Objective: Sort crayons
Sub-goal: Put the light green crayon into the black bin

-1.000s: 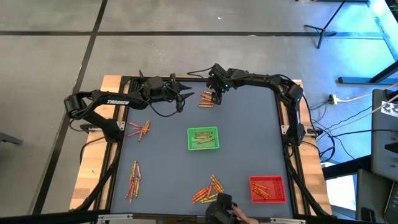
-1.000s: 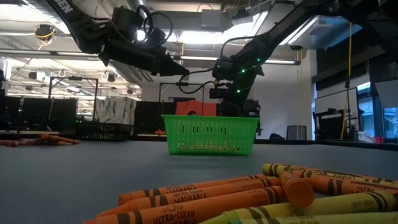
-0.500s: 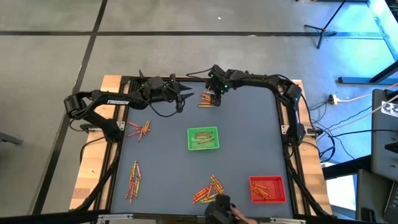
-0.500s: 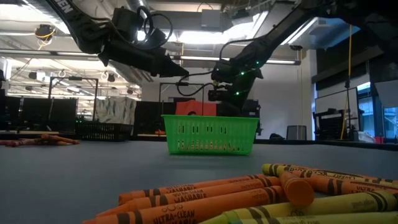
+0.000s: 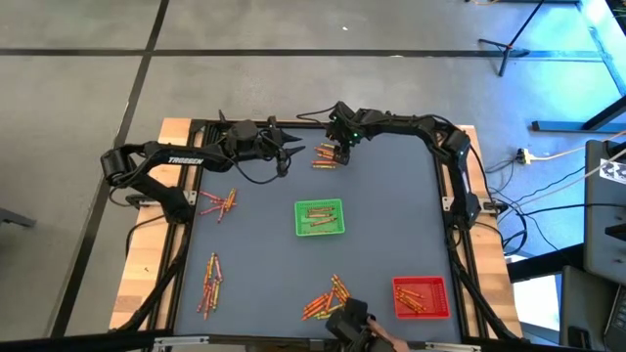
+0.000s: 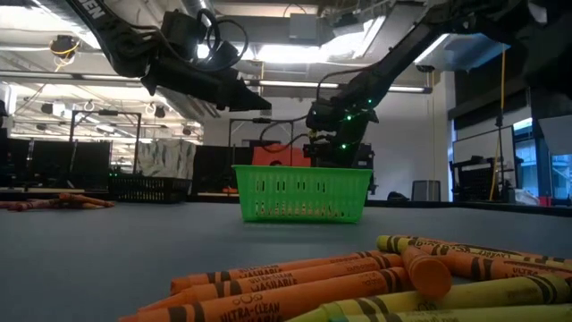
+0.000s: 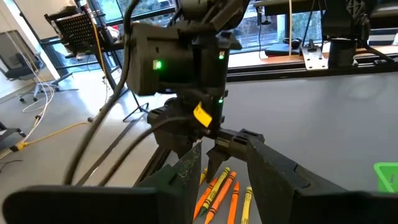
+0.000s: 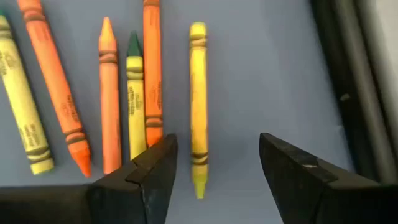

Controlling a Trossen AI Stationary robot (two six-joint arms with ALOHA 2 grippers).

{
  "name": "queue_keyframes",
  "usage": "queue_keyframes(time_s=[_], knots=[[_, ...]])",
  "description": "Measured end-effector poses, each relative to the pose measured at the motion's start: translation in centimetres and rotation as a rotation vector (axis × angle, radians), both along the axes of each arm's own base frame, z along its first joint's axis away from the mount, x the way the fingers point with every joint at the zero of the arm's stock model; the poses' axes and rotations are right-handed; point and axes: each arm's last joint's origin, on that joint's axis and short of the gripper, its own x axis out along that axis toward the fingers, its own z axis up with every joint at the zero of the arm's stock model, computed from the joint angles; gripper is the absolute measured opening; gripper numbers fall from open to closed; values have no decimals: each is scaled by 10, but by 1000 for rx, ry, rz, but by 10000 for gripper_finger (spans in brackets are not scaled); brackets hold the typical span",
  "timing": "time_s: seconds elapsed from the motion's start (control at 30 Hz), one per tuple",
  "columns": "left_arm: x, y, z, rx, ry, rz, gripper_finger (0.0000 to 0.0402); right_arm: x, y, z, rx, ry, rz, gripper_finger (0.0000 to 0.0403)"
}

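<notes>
So far, only part of the sorting is done: some crayons are seen in the green tray (image 5: 320,217) and the red tray (image 5: 422,297). Four loose groups of crayons (image 5: 325,156) are left on the counter (image 5: 391,210). The right tool (image 8: 214,168) is held spread above the group at the far edge, with nothing pinched; the left tool (image 5: 290,150) hangs beside it, also empty, its fingers apart.

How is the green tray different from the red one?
The green tray sits mid-table, while the red tray sits in the near right corner. The green tray holds crayons lying in neat parallel rows; the red tray's lie jumbled toward one side. Both are small, rectangular and hold crayons.
</notes>
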Motion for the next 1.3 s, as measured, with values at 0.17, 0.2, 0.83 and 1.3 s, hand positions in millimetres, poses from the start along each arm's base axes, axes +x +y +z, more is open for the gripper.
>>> queue_keyframes(time_s=[0.17, 0.2, 0.83, 1.3], knots=[[0, 0, 0, 0, 0, 0, 112, -2, -4, -4, 8, 4, -7, 215], [0, 0, 0, 0, 0, 0, 112, -2, -4, -4, 10, 4, -4, 207], [0, 0, 0, 0, -1, 0, 112, -4, -5, -3, -16, 26, 34, 18], [0, 0, 0, -1, -2, -11, 112, -18, 26, 68, -68, 19, 43, 3]])
